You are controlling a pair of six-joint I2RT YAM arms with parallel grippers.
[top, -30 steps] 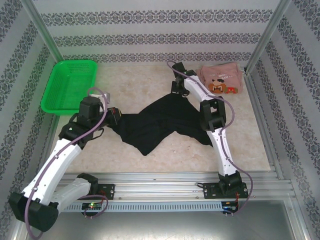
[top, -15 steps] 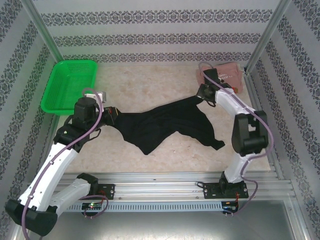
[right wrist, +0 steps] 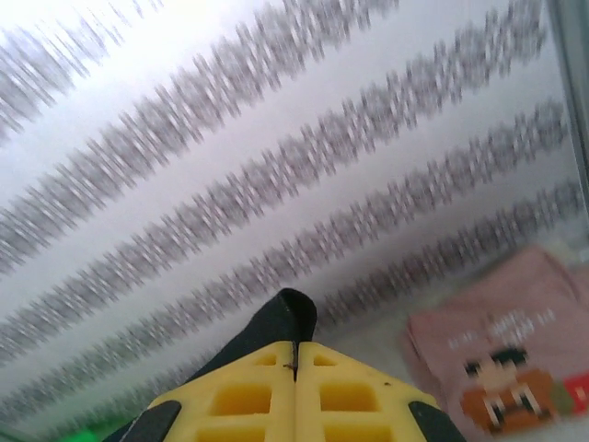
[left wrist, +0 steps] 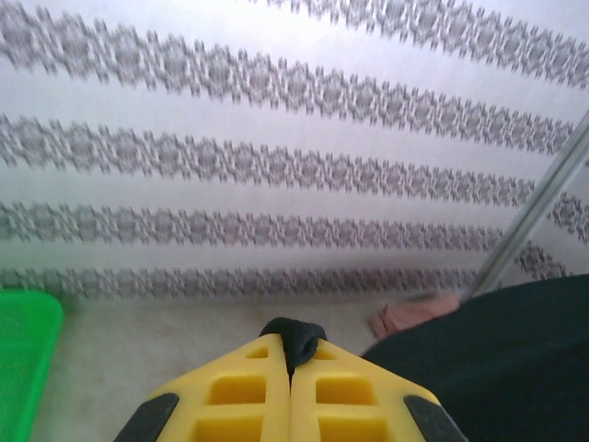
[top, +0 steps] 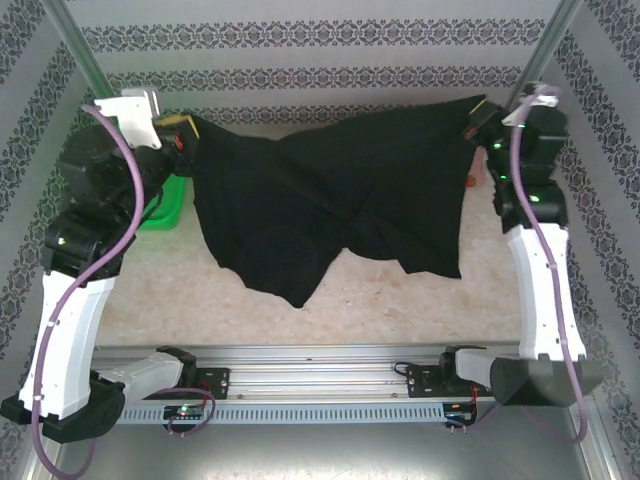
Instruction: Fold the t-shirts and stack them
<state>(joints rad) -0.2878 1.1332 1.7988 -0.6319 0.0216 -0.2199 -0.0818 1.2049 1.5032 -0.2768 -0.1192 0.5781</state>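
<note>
— Where are we in the job?

— We judge we're at the spreading-out step, before any fold. We have the black t-shirt (top: pixel 330 200) hoisted and stretched like a banner between the two arms. Its lower edge sags toward six o'clock over the table (top: pixel 400 300). We cannot tell whether the lowest tip touches the top.

— And the pincers?

— Both are clamped on it. In the overhead view the left gripper (top: pixel 186 127) pinches one upper corner at ten o'clock, and the right gripper (top: pixel 478 118) pinches the other at two o'clock. In each wrist view we see the yellow fingers (left wrist: pixel 239 396) pressed together, with a nub of black cloth nipped at the tips.

— How do the arms stand?

— Both are reared up tall, forearms near upright. The wrists are tipped toward the back wall, so the wrist cameras look at the patterned wallpaper.

— The other tee?

— The pink t-shirt (right wrist: pixel 502 368) looks folded and lies at the back, around two o'clock, beyond the black one. The green basket (top: pixel 160 208) sits at ten o'clock, beneath the left arm.

— Next?

— We think we must lower both corners together, level and well apart. Drawing them toward six o'clock should land the cloth flat and clear of the pink one.
</note>
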